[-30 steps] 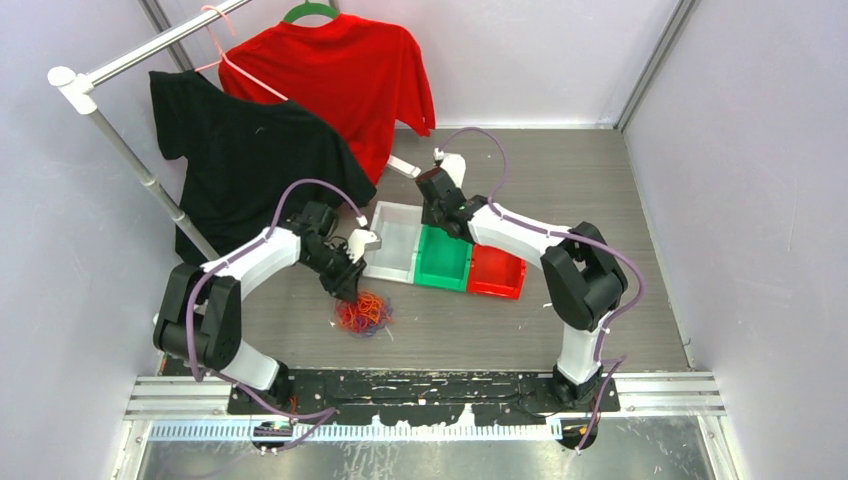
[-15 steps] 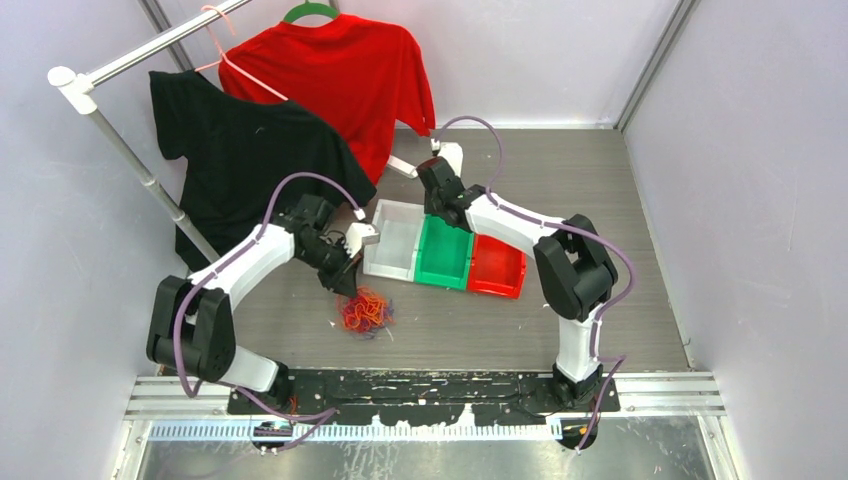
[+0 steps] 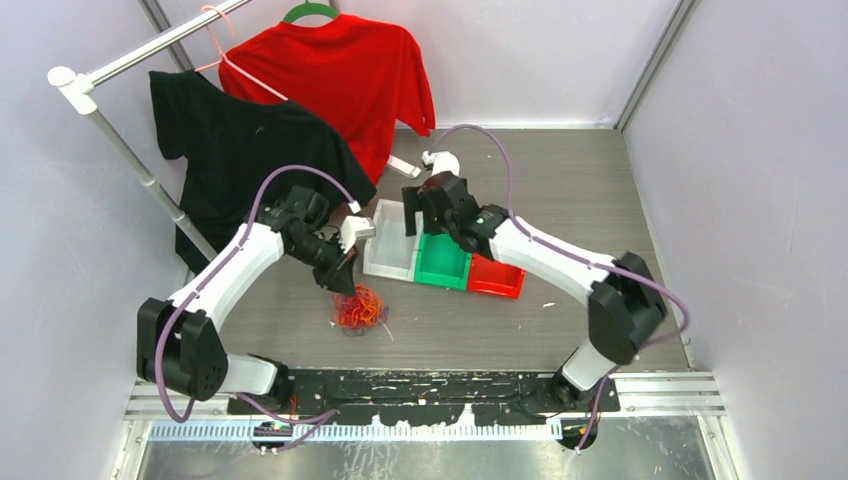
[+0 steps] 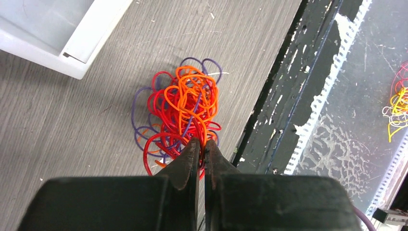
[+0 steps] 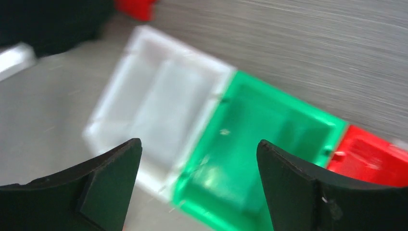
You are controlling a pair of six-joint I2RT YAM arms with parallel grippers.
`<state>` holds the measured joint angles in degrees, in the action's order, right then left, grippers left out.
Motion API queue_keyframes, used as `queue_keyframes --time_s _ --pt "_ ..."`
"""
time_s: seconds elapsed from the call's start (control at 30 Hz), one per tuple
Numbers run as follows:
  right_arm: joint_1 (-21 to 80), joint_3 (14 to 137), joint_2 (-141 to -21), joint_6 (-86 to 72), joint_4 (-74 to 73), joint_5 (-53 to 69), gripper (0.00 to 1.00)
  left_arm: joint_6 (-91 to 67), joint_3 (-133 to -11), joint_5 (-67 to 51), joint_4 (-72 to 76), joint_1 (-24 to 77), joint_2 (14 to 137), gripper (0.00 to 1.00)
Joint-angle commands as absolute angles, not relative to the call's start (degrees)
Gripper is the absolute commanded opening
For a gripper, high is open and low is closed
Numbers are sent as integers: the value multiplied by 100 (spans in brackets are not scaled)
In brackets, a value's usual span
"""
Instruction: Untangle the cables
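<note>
- The cables, a loose tangle of thin orange, red and purple wire loops, lie on the grey wood-grain desk. In the top view they are at 7 o'clock from the white plastic bin and apart from it.
- In the left wrist view the tangle is a little longer than wide, with its long axis running from 6 to 12 o'clock. Orange loops lie on top in the middle, red ones sit beneath and toward 6 o'clock, and purple loops stick out at 12 and 9 o'clock.
- The black left tool is closed tight at the tangle's 6 o'clock edge. Its tips are pressed together and red strands run into the pinch.
- The black right tool is spread wide and holds nothing. It hangs over the seam between the white bin and the green plastic bin.
- The red plastic bin touches the green one at its 3 o'clock side, so the three bins form one row.
- A small clump of yellow and red wires sits at 3 o'clock in the left wrist view, well apart from the tangle.
</note>
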<state>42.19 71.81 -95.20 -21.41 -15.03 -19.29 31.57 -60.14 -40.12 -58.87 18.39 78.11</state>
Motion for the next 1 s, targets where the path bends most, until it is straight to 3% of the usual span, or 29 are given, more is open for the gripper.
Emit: queue_keyframes --time_s 0.0,0.13,0.27,0.4,0.97 --pt "4570 6868 -8600 -2017 -903 -387 95 3339 -6419 -4406 -6387 1863 7550 0" --pt "4991 6544 -8453 -1797 -447 582 92 3399 -6535 -4486 -6561 1864 7485 0" --pt "5167 5688 -8390 -1727 1152 1444 82 3600 -6663 -4625 -6899 1863 7443 0" --pt "5177 5154 -8536 -1703 2340 2199 81 3793 -6732 -4790 -7156 1864 7332 0" --pt "5326 5023 -8856 -1966 3116 3051 65 3696 -7214 -5135 -7462 1868 6988 0"
